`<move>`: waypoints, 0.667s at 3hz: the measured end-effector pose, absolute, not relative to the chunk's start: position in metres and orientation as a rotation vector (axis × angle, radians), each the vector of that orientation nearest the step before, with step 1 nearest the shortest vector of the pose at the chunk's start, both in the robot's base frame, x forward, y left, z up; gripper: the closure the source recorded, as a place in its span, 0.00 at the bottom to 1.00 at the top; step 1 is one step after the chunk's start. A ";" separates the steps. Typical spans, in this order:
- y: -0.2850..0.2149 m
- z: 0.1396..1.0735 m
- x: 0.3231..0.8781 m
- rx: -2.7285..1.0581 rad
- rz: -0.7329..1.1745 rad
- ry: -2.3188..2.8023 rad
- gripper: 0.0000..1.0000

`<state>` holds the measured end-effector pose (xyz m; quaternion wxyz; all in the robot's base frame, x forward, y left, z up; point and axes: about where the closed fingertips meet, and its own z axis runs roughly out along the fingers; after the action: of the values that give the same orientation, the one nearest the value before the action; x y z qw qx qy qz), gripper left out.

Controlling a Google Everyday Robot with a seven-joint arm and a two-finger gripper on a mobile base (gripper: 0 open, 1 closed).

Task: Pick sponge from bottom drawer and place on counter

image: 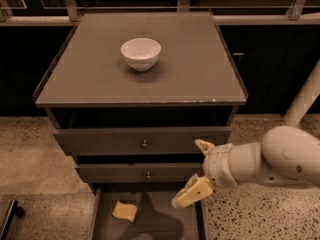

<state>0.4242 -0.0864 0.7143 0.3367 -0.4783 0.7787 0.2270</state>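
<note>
The sponge (pixel 124 211), a small pale-yellow pad, lies on the floor of the open bottom drawer (pixel 160 226), towards its left side. My gripper (pixel 197 170) hangs in front of the cabinet at the right, level with the middle drawer, above the bottom drawer's right part. Its two cream fingers (pixel 193 193) are spread apart and hold nothing. It is to the right of the sponge and higher, not touching it. The grey counter (pixel 190 79) carries only a white bowl (pixel 141 53).
The two upper drawers, with small round knobs (pixel 145 144), stick out slightly. My white arm (pixel 280 159) reaches in from the right over the speckled floor (pixel 30 159). A dark object (pixel 10 216) sits at the lower left. Dark cabinets stand behind.
</note>
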 end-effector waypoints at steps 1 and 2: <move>-0.042 0.680 0.428 -1.191 0.711 1.962 0.00; -0.038 0.677 0.430 -1.187 0.722 1.957 0.00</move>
<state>0.4297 -0.0379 0.6767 0.3622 -0.4609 0.7601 0.2805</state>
